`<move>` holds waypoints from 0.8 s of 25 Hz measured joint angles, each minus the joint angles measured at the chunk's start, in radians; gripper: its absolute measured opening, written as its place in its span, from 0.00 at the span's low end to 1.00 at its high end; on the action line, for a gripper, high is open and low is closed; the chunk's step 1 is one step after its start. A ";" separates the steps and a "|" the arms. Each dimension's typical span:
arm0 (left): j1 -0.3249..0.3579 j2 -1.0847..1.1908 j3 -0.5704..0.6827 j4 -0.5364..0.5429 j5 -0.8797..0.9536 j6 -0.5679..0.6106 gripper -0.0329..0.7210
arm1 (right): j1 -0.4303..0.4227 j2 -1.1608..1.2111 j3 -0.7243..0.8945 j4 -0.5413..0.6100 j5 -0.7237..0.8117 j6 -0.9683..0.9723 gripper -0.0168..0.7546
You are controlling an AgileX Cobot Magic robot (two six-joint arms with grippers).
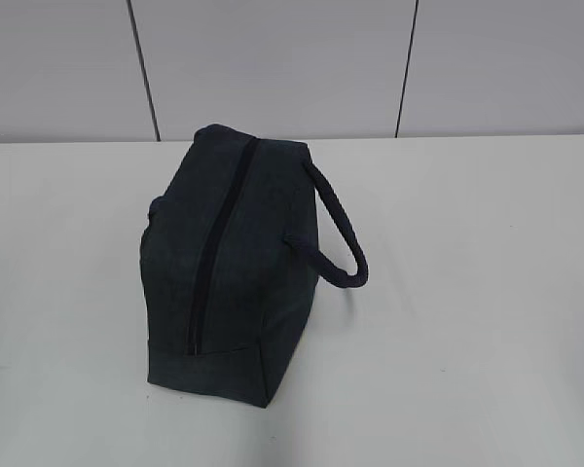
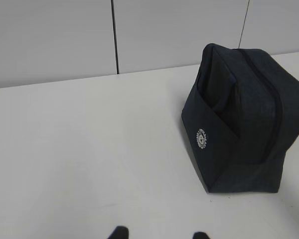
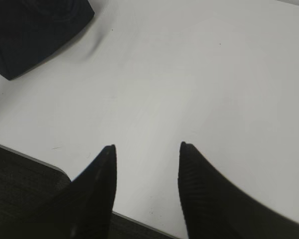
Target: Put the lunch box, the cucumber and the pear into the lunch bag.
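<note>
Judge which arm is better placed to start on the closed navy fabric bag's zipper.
Left, probably. The boxy dark navy fabric lunch bag is at the right of its view, beyond the open left gripper; the open right gripper sees only a bag corner.

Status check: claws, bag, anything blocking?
Both claws, left and right, open and empty. Lunch bag zipped shut on table. No lunch box, cucumber or pear in view.

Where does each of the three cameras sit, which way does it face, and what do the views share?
Exterior: raised, looking down at a slant toward the wall over the lunch bag, zipper shut; no robot part shows.
Left wrist: low over the table, facing the wall; left hand tips only.
Right wrist: at the table's near edge, facing down; right hand open.
Shared: all three show the bag.
</note>
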 joint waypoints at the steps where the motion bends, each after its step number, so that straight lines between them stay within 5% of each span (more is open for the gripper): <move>1: 0.000 0.000 0.000 0.000 0.000 0.000 0.37 | 0.000 0.000 0.000 0.000 0.000 0.000 0.45; 6: 0.036 0.000 0.000 -0.001 0.000 0.000 0.37 | -0.008 0.000 0.000 0.000 0.000 0.000 0.45; 14: 0.117 0.000 0.000 -0.001 0.000 0.000 0.37 | -0.183 0.000 0.000 0.000 0.000 -0.001 0.45; 20: 0.123 0.000 0.000 -0.001 0.000 0.000 0.37 | -0.190 0.000 0.000 -0.001 0.000 -0.001 0.45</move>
